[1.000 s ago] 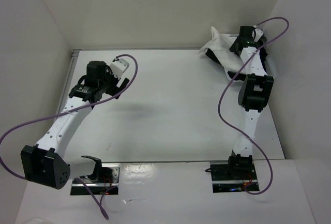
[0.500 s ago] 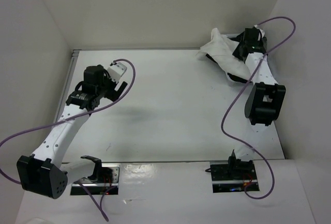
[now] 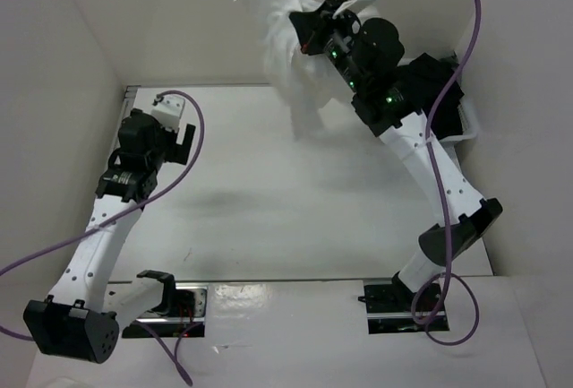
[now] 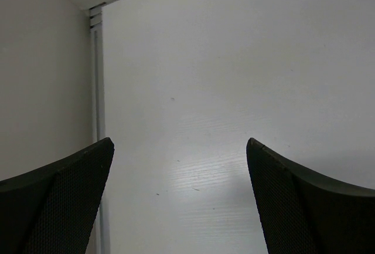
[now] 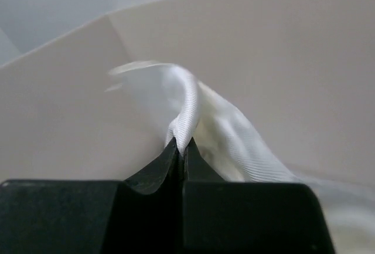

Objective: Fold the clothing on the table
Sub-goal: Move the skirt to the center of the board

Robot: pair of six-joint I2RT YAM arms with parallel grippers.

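The white ribbed clothing (image 3: 279,43) hangs in the air above the back of the table (image 3: 269,204), bunched and blurred. My right gripper (image 3: 311,31) is shut on a fold of it, raised high near the back wall. In the right wrist view the clothing (image 5: 196,98) rises from between the closed fingertips of the right gripper (image 5: 183,144) and trails off to the right. My left gripper (image 3: 182,134) is open over the table's back left, with nothing between its fingers. The left wrist view shows the left gripper (image 4: 179,144) above bare table (image 4: 222,78).
A metal rail (image 4: 96,84) runs along the table's left edge by the white side wall (image 3: 63,92). A dark mass (image 3: 445,92) sits at the back right corner behind the right arm. Purple cables (image 3: 192,150) loop off both arms.
The right gripper closed on the clothing at the back right corner, then lifted it high and swung it left. The left arm drew back towards the left wall, still open.
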